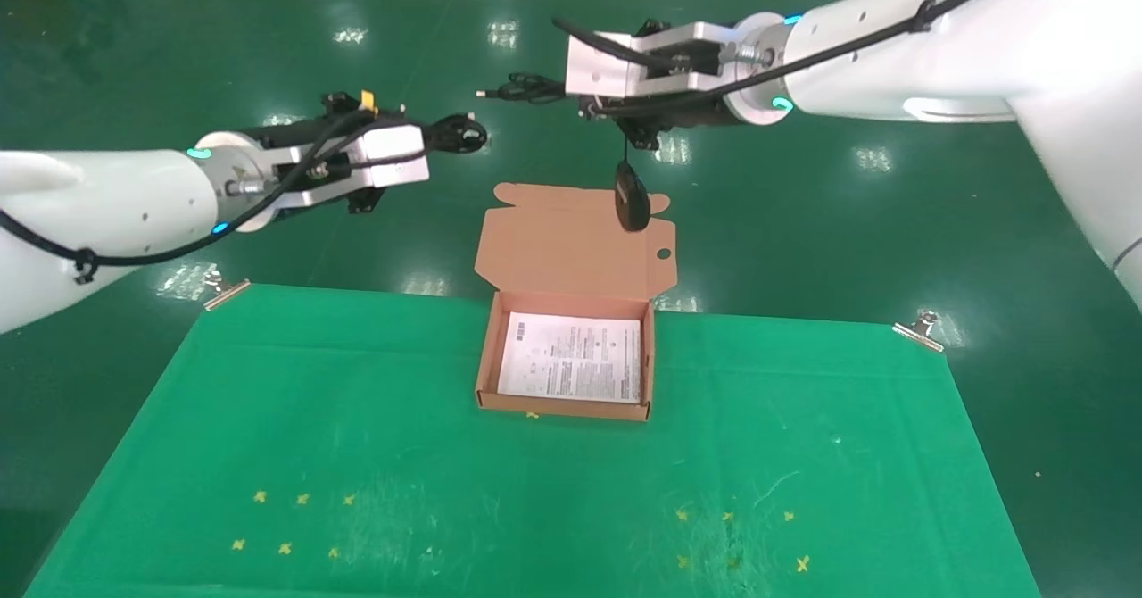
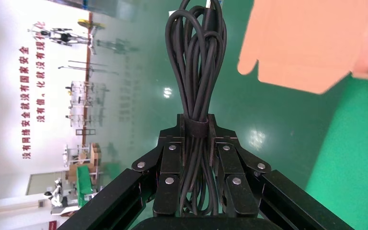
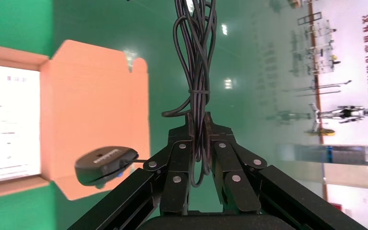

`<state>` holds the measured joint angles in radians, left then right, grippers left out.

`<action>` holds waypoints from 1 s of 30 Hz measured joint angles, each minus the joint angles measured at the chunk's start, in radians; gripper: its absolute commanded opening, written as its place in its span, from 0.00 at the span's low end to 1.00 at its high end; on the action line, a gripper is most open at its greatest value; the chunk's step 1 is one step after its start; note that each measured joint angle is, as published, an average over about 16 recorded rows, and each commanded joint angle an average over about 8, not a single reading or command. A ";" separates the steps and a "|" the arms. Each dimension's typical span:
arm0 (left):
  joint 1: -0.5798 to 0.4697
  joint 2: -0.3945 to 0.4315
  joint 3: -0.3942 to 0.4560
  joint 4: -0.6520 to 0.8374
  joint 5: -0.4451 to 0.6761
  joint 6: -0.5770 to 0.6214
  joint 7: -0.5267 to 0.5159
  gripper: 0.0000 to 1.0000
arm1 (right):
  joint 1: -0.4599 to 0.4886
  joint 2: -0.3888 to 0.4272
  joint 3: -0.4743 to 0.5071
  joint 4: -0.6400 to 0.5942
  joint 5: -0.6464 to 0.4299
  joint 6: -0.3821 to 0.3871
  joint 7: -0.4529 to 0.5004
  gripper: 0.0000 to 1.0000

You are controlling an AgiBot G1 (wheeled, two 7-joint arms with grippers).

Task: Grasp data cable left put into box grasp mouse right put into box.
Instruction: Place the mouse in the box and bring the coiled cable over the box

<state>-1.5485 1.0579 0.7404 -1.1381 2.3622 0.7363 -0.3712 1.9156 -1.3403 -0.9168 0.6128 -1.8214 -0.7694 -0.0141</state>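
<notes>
Left gripper (image 2: 199, 127) fingers (image 2: 170, 163) clamped on the data cable (image 2: 196, 62), gripping the looped bundle at its strap; in the head view that gripper (image 1: 459, 134) sits upper left of centre, in the air beyond the far edge of the surface, bundle sticking out past the tips. Right gripper (image 3: 199, 127) fingers (image 3: 225, 163) pinched narrow on the mouse cord (image 3: 196, 57), the bunched loops running out past the tips; head view puts this gripper (image 1: 526, 89) top centre, also airborne, a little higher than and just right of the left one. The mouse (image 1: 632, 196) hangs free below the right gripper on a short run of cord, dangling in front of the raised lid flap (image 1: 575, 241), touching nothing else. The box (image 1: 486, 375) sits open at the middle of the far edge of the green cloth surface (image 1: 268, 402), white leaflet (image 1: 571, 357) flat inside, lid flap standing up behind it. Metal clips (image 1: 919, 328) pin the cloth's far corners.
</notes>
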 measured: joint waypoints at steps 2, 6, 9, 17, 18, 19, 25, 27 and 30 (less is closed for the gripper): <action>0.005 -0.005 0.002 0.000 0.008 0.009 -0.004 0.00 | -0.010 -0.002 -0.006 0.000 0.005 0.001 0.004 0.00; 0.012 -0.013 0.007 0.007 0.035 0.031 -0.019 0.00 | -0.028 -0.006 -0.018 0.001 0.019 0.006 0.008 0.00; 0.014 -0.017 0.009 0.015 0.061 0.050 -0.035 0.00 | -0.042 -0.009 -0.030 0.001 0.031 0.011 0.009 0.00; 0.016 -0.027 0.015 0.030 0.145 0.107 -0.089 0.00 | -0.078 -0.017 -0.071 -0.001 0.069 0.025 0.012 0.00; 0.016 -0.027 0.015 0.030 0.155 0.113 -0.096 0.00 | -0.083 -0.018 -0.077 -0.001 0.074 0.026 0.013 0.00; 0.017 -0.028 0.015 0.029 0.164 0.119 -0.102 0.00 | -0.088 -0.019 -0.084 -0.001 0.079 0.028 0.015 0.00; 0.019 -0.030 0.017 0.018 0.203 0.147 -0.132 0.00 | -0.117 -0.023 -0.128 0.003 0.112 0.039 0.027 0.00; 0.020 -0.030 0.018 0.013 0.212 0.153 -0.139 0.00 | -0.128 -0.024 -0.144 0.007 0.124 0.043 0.034 0.00; 0.022 -0.030 0.017 0.006 0.220 0.158 -0.148 0.00 | -0.142 -0.026 -0.169 0.015 0.144 0.050 0.044 0.00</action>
<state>-1.5265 1.0282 0.7577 -1.1316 2.5826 0.8942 -0.5192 1.7735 -1.3659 -1.0856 0.6276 -1.6772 -0.7192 0.0301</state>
